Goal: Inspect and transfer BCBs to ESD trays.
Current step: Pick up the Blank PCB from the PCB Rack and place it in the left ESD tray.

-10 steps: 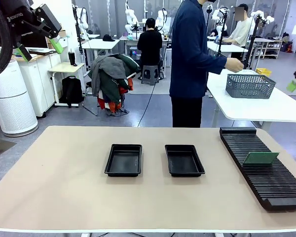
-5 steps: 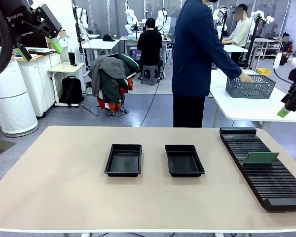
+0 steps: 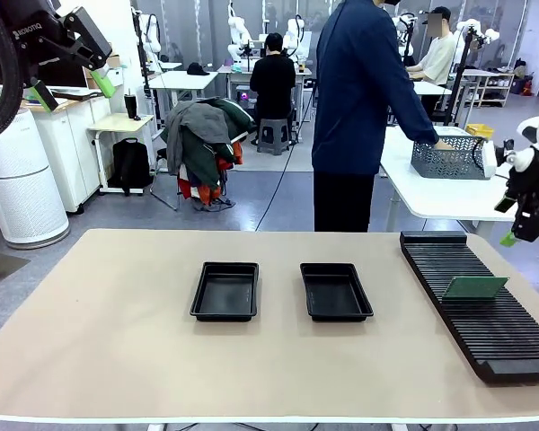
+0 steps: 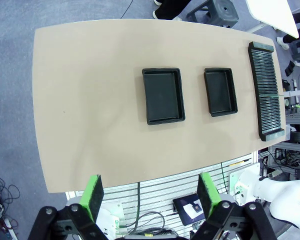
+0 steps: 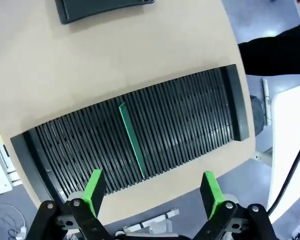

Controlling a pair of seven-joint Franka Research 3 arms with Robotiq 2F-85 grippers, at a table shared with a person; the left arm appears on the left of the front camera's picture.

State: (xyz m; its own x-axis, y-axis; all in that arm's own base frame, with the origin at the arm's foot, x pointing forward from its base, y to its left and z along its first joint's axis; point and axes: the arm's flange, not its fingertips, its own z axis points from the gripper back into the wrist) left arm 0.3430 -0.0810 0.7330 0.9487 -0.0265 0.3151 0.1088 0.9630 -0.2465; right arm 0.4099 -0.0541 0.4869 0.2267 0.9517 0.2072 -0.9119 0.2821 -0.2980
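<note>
Two black ESD trays (image 3: 225, 290) (image 3: 335, 290) lie side by side at the table's middle with nothing in them; from the left wrist they are the trays (image 4: 163, 95) (image 4: 220, 91). One green BCB (image 3: 474, 287) stands on edge in a slot of the long black rack (image 3: 485, 314). My right gripper (image 3: 512, 223) hangs open off the rack's right side, and its wrist view looks straight down on the BCB (image 5: 131, 140) between the open fingers (image 5: 95, 187). High at the far left, my left gripper (image 3: 72, 88) is open and holds nothing.
A person in dark blue stands at the table's far side, one hand at a grey mesh basket (image 3: 454, 154) on a white side table. The rack (image 4: 266, 95) runs along the table's right edge. Bare tabletop (image 3: 117, 323) spreads left of the trays.
My right arm has come in from the right edge and dropped towards the rack. The person's hand has gone down to the basket. The left arm has not moved.
</note>
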